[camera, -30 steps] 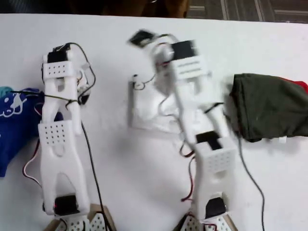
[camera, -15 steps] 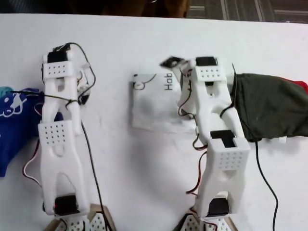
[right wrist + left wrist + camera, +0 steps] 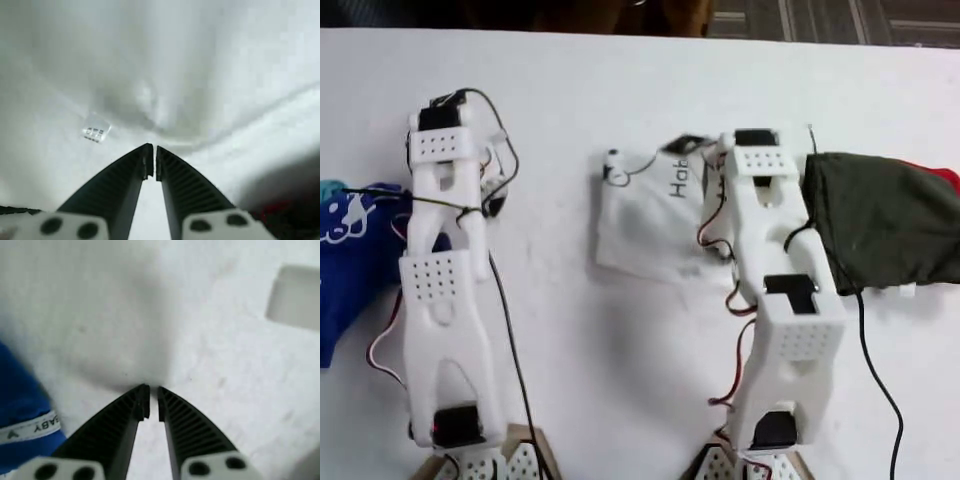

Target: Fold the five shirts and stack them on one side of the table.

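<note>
Where the bench [image 3: 570, 70] meets its near edge, both arms are mounted: left arm [image 3: 445, 300] toward the left corner, right arm [image 3: 785, 300] right of the middle.

- Left hand [image 3: 150, 402]: fingers pressed together, nothing between them, over bare bench.
- Blue shirt [image 3: 350, 260]: loose, unfolded, at the left edge, just beside the left hand.
- Right hand [image 3: 151, 162]: fingers pressed together, nothing seen between them, low over white cloth.
- White shirt [image 3: 640, 225]: folded, mid-bench, its right side under the right arm.
- Green shirt [image 3: 885, 225]: folded, at the right edge, lying on a red shirt [image 3: 942, 177] that shows at its far corner.
</note>
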